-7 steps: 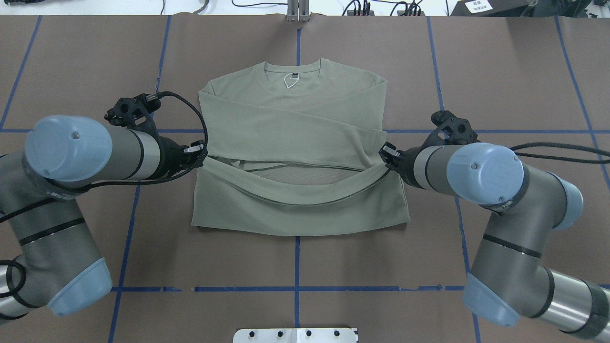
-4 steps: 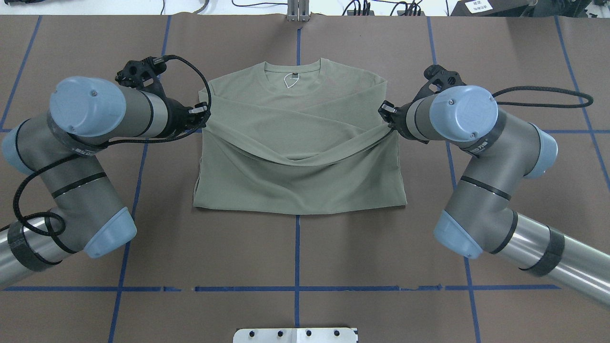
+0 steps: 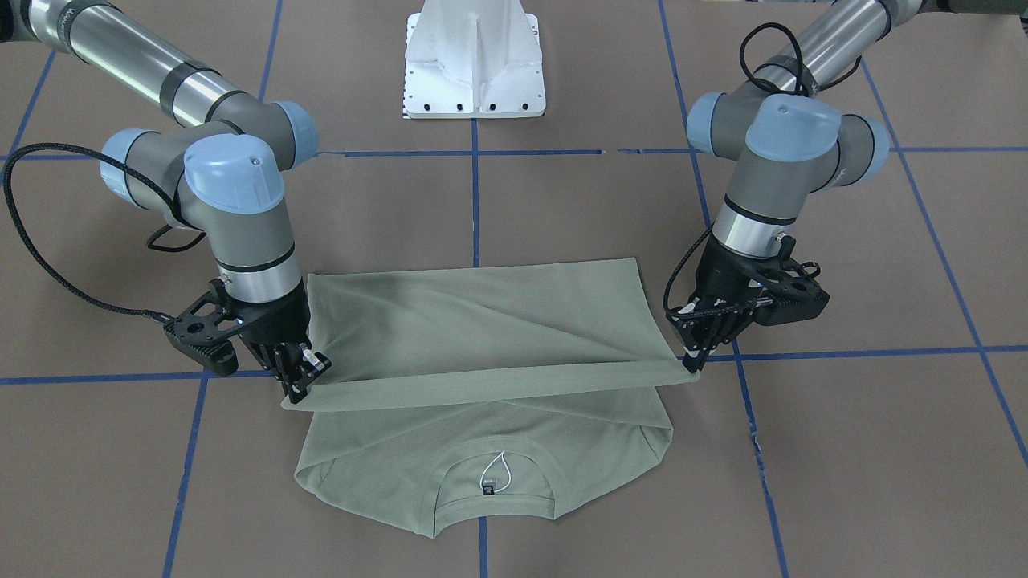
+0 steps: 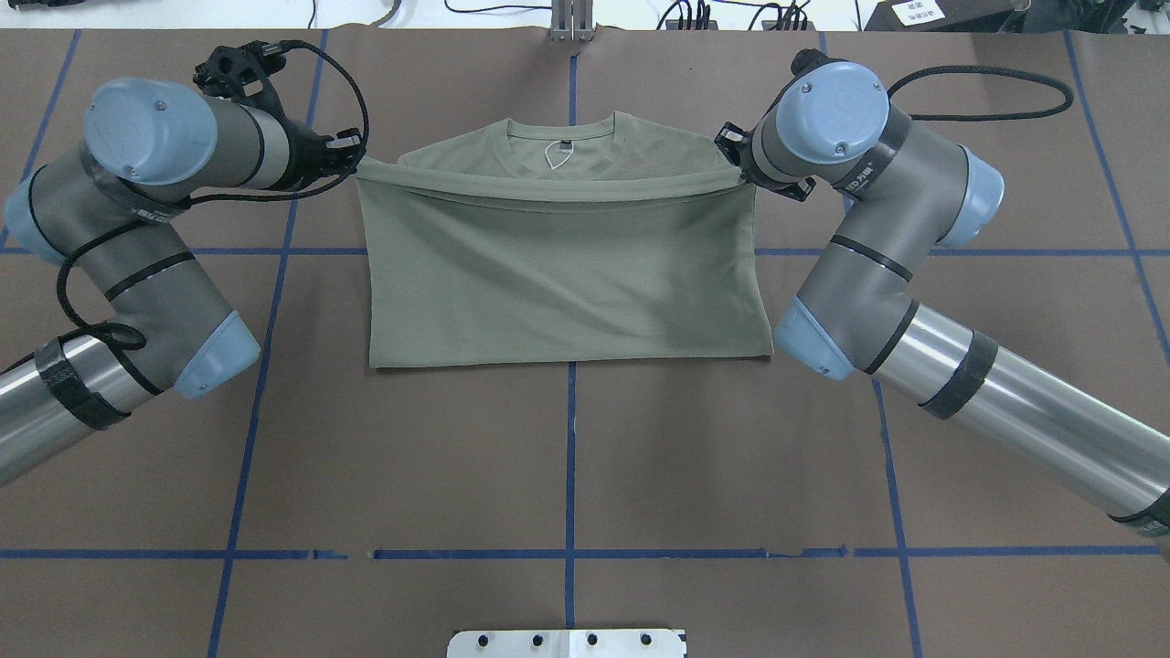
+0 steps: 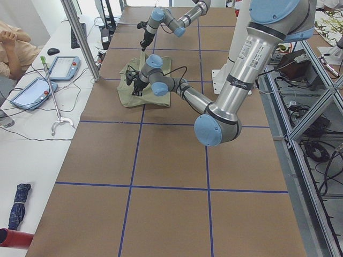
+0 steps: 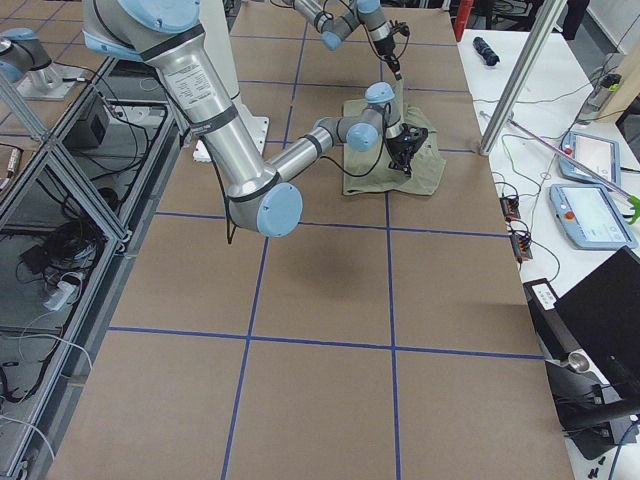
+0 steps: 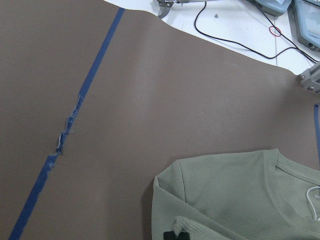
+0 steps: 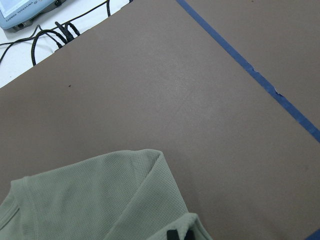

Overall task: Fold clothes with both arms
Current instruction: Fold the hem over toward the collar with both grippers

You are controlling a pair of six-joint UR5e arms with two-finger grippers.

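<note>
2 pairs of jaws — left, right — each pinched tight on 1 shirt (image 4: 562,274) corner.

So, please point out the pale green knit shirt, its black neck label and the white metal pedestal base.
Pale sage-green knit shirt (image 4: 562,283): overhead exterior view, folded-over panel's middle.
Black neck label (image 3: 487,488): exterior front-facing view, the label inside the collar.
White metal pedestal base (image 3: 474,64): exterior front-facing view, its upper face.
</note>
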